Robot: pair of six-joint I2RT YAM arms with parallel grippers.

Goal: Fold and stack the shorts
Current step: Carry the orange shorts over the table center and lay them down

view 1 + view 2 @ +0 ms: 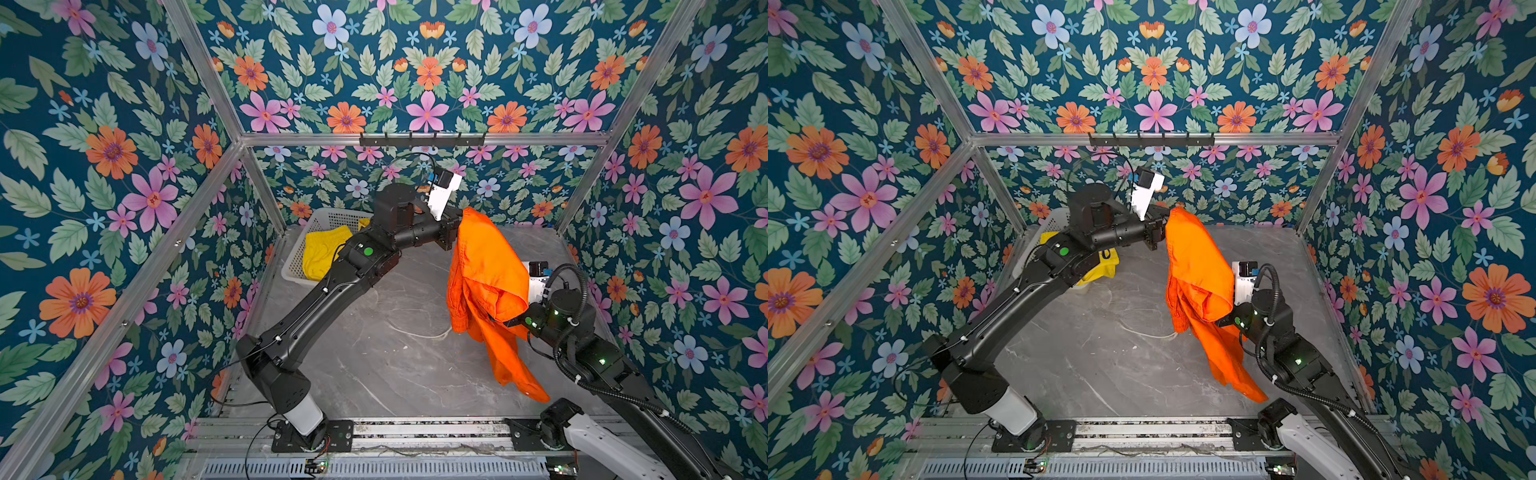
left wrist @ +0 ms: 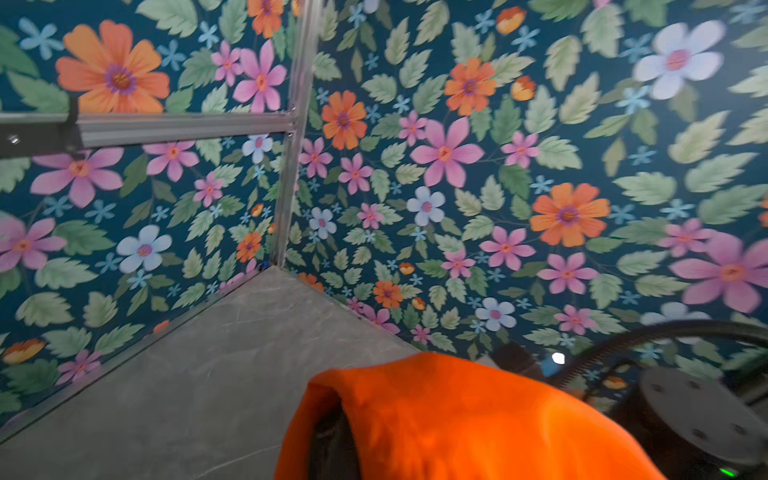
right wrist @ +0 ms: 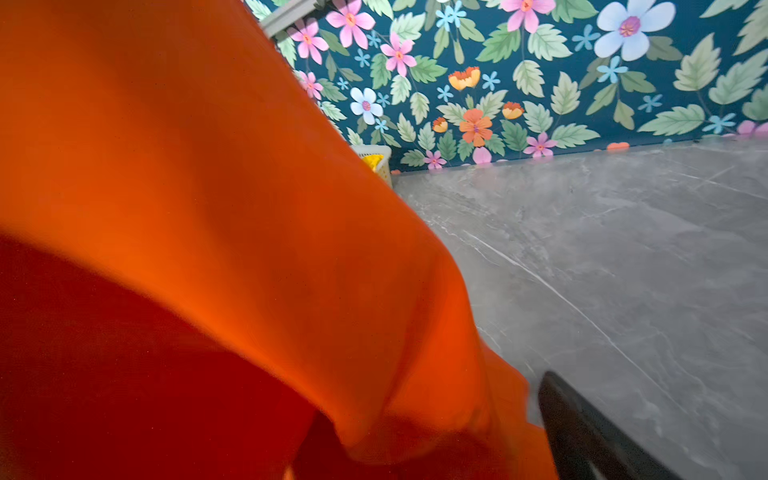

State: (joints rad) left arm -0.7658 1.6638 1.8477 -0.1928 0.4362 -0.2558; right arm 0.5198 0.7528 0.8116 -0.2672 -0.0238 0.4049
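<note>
Grey tabletop (image 1: 374, 353): basket (image 1: 328, 214) holds yellow shorts (image 1: 322, 253); orange shorts (image 1: 478, 266) veil right arm (image 1: 615, 365).

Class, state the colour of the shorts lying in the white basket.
Those shorts are bright yellow, shown best in a top view.

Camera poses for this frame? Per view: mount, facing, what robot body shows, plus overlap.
Both top views: high over the arm bases' side, looking down at the table; left arm, right arm, orange shorts, white basket.
Left wrist: on the left arm, facing the table's far corner; the right arm's joint, hose and wrist camera show, and a dark left finger under the cloth.
Right wrist: on the right arm, facing across the table toward the white basket; one dark pincer finger.
Shared: every view shows the orange shorts.
</note>
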